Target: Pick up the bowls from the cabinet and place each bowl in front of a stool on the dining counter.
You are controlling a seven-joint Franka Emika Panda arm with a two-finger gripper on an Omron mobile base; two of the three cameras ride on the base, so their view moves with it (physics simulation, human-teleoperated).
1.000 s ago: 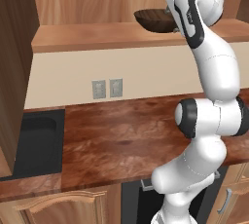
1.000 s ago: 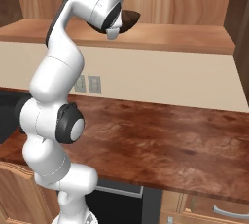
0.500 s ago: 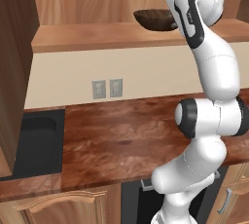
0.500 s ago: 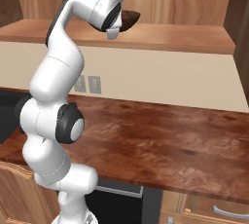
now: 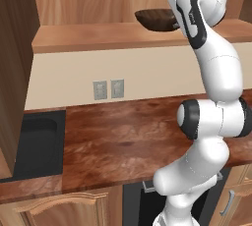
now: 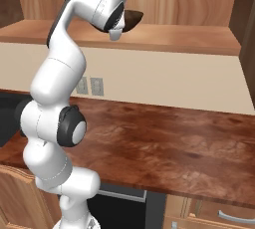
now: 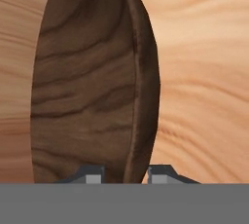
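Note:
A dark brown wooden bowl [image 5: 155, 18] stands on the shelf board of the light tan cabinet [image 5: 98, 36], at its right part. My arm reaches up to it from the right, and the hand covers the bowl's right edge. From the other side the bowl [image 6: 133, 18] peeks out behind the hand, above the shelf [image 6: 189, 36]. In the hand view the bowl [image 7: 87, 86] appears turned on edge. Its rim runs down between the two fingertips [image 7: 90, 174], and my gripper [image 7: 125, 175] is open around that rim.
Below the cabinet runs a glossy reddish-brown worktop [image 5: 128, 136] with a black sink [image 5: 34, 141] at its left end. Two wall outlets [image 5: 108, 89] sit on the cream wall. A dark cupboard side [image 5: 15, 48] rises at the far left.
The jaws are open around the bowl's rim. Arm and bowl keep their places in both base views.

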